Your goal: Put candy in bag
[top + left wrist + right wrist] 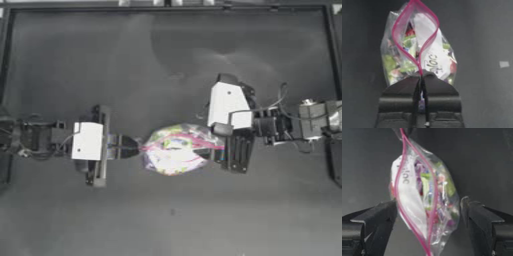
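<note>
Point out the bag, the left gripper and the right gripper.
bag (175, 150), top view, on its clear body above the colourful contents.
left gripper (422, 82), left wrist view, at its fingertips, shut on the bag's pink strip.
right gripper (429, 211), right wrist view, midway between its open jaws, either side of the bag.

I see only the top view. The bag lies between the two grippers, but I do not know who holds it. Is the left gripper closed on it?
Observer: Yes. In the left wrist view the left gripper is shut on the pink strip at one end of the bag.
Operator: And the right gripper?
Observer: The right gripper is open, one jaw on each side of the bag, not pressing it.
Operator: Is the mouth open?
Observer: Yes, the pink strip is parted into a narrow loop. Colourful sweets show inside; I cannot pick out the single candy.
</note>
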Action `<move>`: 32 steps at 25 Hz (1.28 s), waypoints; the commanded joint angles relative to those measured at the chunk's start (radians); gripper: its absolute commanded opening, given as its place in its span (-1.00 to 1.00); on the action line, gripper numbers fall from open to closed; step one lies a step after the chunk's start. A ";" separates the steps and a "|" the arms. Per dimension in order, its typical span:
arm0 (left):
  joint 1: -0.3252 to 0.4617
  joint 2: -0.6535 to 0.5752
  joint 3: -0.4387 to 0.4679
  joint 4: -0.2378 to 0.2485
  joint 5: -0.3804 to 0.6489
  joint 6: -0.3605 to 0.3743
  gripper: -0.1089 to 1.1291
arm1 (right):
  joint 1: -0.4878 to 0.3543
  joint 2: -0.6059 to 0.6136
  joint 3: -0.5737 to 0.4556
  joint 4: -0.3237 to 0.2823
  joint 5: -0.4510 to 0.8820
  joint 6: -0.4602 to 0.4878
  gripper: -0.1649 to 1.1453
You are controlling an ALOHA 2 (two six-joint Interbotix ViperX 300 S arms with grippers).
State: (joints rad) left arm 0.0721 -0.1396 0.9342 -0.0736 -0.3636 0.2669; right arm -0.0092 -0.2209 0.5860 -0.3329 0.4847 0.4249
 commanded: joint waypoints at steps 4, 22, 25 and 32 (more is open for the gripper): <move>0.003 0.002 -0.038 -0.006 -0.012 0.000 0.92 | 0.002 -0.028 -0.008 -0.002 -0.008 -0.002 0.79; 0.063 -0.167 -0.025 -0.005 0.160 0.002 0.73 | -0.005 -0.107 0.040 -0.051 -0.014 0.003 0.79; 0.064 -0.221 -0.026 -0.006 0.221 0.000 0.73 | -0.026 -0.152 0.075 -0.051 -0.048 0.000 0.79; 0.064 -0.354 -0.021 -0.008 0.327 -0.011 0.73 | -0.063 -0.250 0.169 -0.048 -0.135 0.002 0.79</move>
State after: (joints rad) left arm 0.1350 -0.4464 0.9219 -0.0798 -0.0476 0.2577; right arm -0.0644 -0.4341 0.7517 -0.3789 0.3712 0.4249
